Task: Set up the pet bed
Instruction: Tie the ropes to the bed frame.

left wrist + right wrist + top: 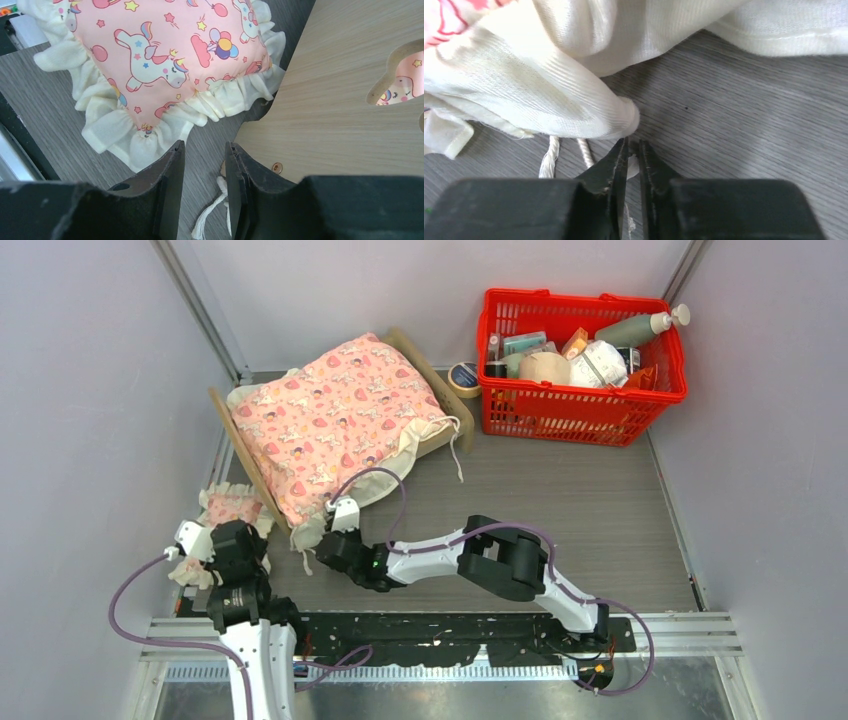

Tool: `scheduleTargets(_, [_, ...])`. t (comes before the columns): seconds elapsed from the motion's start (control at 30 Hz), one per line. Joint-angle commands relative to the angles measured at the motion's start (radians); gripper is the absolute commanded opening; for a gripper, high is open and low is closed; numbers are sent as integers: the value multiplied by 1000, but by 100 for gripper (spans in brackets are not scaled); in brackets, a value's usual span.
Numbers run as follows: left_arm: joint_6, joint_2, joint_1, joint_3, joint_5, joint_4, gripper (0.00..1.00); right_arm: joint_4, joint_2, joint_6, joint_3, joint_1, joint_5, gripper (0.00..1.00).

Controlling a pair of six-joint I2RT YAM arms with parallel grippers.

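The pet bed [432, 368] stands at the back left, a light plywood frame. A pink unicorn blanket [335, 420] with a cream frill covers it and hides the mattress. Its headboard [330, 110] with the cutout fills the right of the left wrist view. The small pink frilled pillow [160, 55] lies on the table beside the headboard. My left gripper [205, 155] is open just short of the pillow, with only a white cord [212, 215] on the table between its fingers. My right gripper [633, 150] is nearly closed on a white cord at the blanket's near corner.
A red basket [580, 405] full of bottles and packets stands at the back right. A roll of tape [463, 377] lies between it and the bed. Loose white cords [549, 157] trail from the blanket. Grey walls close in left and right.
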Motion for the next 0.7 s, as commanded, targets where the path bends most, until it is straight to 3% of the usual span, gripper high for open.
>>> scheduleTargets(0.0, [66, -3, 4, -6, 31, 70, 39, -14, -35, -10, -52, 1, 33, 11])
scheduleTargets(0.03, [100, -3, 4, -8, 64, 91, 39, -2, -46, -37, -67, 1, 29, 7])
scheduleTargets(0.3, [278, 27, 3, -55, 365, 268, 38, 145, -159, -182, -219, -3, 23, 5])
scheduleTargets(0.67, [243, 57, -8, -99, 539, 384, 33, 228, -256, -212, -308, -44, -17, 7])
